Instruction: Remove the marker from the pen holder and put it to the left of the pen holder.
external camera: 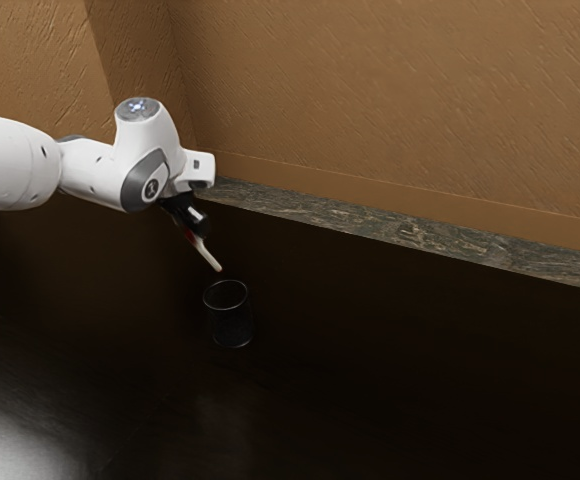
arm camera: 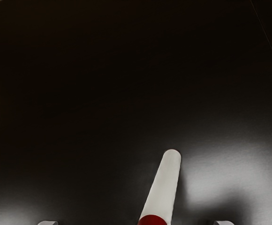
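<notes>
At the exterior view's left, our gripper (external camera: pixel 199 234) clasps the marker (external camera: pixel 211 258) above the pen holder (external camera: pixel 231 326), likely to clear it.

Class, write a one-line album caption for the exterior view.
A white robot arm's claw holds a red-and-white marker aslant, clear of the upright pen holder.

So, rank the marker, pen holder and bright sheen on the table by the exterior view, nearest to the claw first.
1. Marker: in the claw, its pale end slanting down.
2. Pen holder: below the marker's pale end.
3. Bright sheen: on the table, at the exterior view's lower left.
</notes>
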You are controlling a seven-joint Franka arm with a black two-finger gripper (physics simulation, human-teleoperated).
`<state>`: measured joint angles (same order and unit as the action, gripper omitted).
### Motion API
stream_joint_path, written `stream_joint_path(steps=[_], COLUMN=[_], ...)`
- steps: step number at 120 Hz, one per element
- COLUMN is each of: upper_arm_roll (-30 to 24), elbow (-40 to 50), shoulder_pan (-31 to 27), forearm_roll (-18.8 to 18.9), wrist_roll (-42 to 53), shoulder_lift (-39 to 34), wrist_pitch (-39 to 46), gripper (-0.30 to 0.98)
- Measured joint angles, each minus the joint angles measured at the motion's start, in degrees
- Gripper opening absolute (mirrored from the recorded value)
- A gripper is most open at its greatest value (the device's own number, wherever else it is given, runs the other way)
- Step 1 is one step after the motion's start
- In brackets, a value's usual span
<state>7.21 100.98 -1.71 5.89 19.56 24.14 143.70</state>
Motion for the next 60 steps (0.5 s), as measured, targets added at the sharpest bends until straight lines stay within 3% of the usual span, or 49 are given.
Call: stream_joint_path(steps=[25,37,47,60], upper_arm_roll=[0.01,0.07,-0.03,0.06], elbow=[1.38,7.05,4.47,-4.86], shoulder_pan=[0.44,1.19,3.82,6.67], forearm_roll=[0.03,0.17,-0.12,-0.23], wrist_roll=[2.17,2.93,3.41,2.59], shoulder_lift=[-3.33,-12.65,-23.23,-29.11], wrist_pitch=[0.49,-0.05,-9.24,-25.40], gripper=[0.59,0.63,0.65,0.66])
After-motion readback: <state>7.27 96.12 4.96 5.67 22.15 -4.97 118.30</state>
